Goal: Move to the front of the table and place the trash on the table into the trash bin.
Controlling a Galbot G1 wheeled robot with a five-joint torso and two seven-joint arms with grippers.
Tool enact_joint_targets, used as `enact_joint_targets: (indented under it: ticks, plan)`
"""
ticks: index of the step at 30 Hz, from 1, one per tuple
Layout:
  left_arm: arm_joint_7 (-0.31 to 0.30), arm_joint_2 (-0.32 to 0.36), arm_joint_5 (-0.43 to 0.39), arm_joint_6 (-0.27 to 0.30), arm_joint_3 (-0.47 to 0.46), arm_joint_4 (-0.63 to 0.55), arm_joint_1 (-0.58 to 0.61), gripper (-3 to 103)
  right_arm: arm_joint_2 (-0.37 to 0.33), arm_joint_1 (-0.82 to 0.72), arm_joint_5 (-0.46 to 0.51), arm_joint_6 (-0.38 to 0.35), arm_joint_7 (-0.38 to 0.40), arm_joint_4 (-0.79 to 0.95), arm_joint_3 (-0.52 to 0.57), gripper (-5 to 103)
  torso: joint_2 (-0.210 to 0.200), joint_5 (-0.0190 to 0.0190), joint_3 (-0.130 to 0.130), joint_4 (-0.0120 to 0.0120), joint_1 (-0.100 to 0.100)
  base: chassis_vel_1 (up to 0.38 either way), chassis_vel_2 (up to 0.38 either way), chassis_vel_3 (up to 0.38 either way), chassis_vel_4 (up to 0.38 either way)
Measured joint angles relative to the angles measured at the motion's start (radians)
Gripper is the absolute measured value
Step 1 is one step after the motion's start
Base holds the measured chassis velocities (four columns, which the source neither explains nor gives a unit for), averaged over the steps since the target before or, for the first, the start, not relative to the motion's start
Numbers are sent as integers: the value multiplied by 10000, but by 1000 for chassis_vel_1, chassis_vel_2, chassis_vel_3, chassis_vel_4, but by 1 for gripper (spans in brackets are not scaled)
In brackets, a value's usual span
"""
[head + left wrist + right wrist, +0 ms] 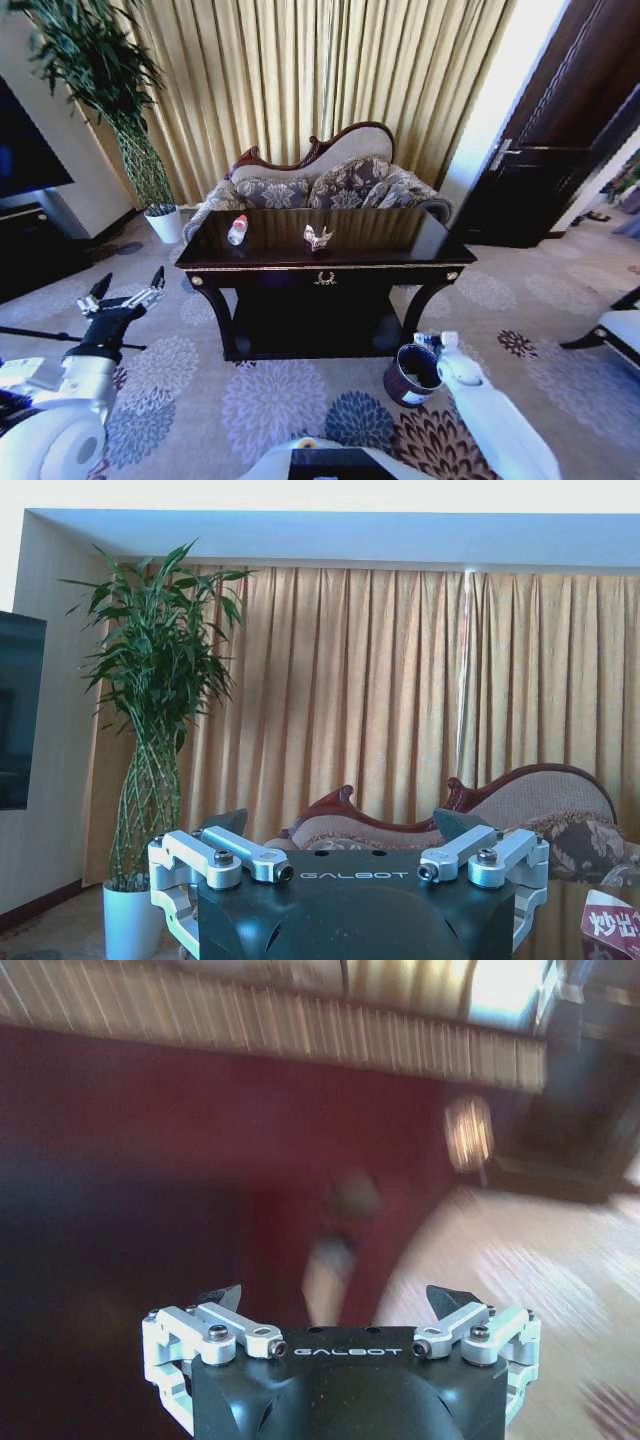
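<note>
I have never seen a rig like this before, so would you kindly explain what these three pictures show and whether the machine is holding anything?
This is a wheeled robot with two arms, each ending in a pincer. The wide picture comes from its head camera, looking down at a dark table. On the tabletop lie a clear bottle and a crumpled wrapper. A small dark trash bin stands on the carpet by the table's right leg. The other two pictures come from cameras on the wrists. The left pincer, raised left of the table, faces the curtains and a plant. The right pincer is low beside the bin. Both are open and hold nothing.
</note>
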Motion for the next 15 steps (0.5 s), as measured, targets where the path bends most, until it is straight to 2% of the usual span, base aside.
enact_joint_targets:
  ticks: [1, 4, 5, 7, 12, 15]
  plan:
    - [0, 0, 0, 0, 0, 0, 0, 100, 0, 0, 0, 0, 0, 0, 0, 100, 0, 0, 0, 0, 0, 0, 0, 0, 0]
    - [-2, 0, 1, 3, -3, 0, -11, 100, -339, -639, 1496, -572, 32, 2749, 645, 100, 0, -2, 0, -1, 0, 0, 0, 0, 0]
    - [-2, 0, 1, 3, -3, 0, -11, 100, -339, -639, 1496, -572, 32, 2749, 645, 100, 0, -2, 0, -1, 0, 0, 0, 0, 0]
    - [0, -10, 1, 4, -4, 0, -13, 100, -364, -1087, 2234, -898, 60, 4638, 1037, 100, 2, -6, 0, -1, -1, 0, 0, 0, 0]
    - [-1, -12, 2, 3, -67, 0, 12, 100, -110, -1561, 2532, -981, 321, 6605, 1169, 100, 2, -2, -1, -3, -1, 0, 0, 0, 0]
    - [-1, -20, -2, -1, -102, 0, 36, 100, 8, -1601, 2430, -815, 401, 7089, 1167, 100, 1, 0, -1, 0, -1, 0, 0, 0, 0]
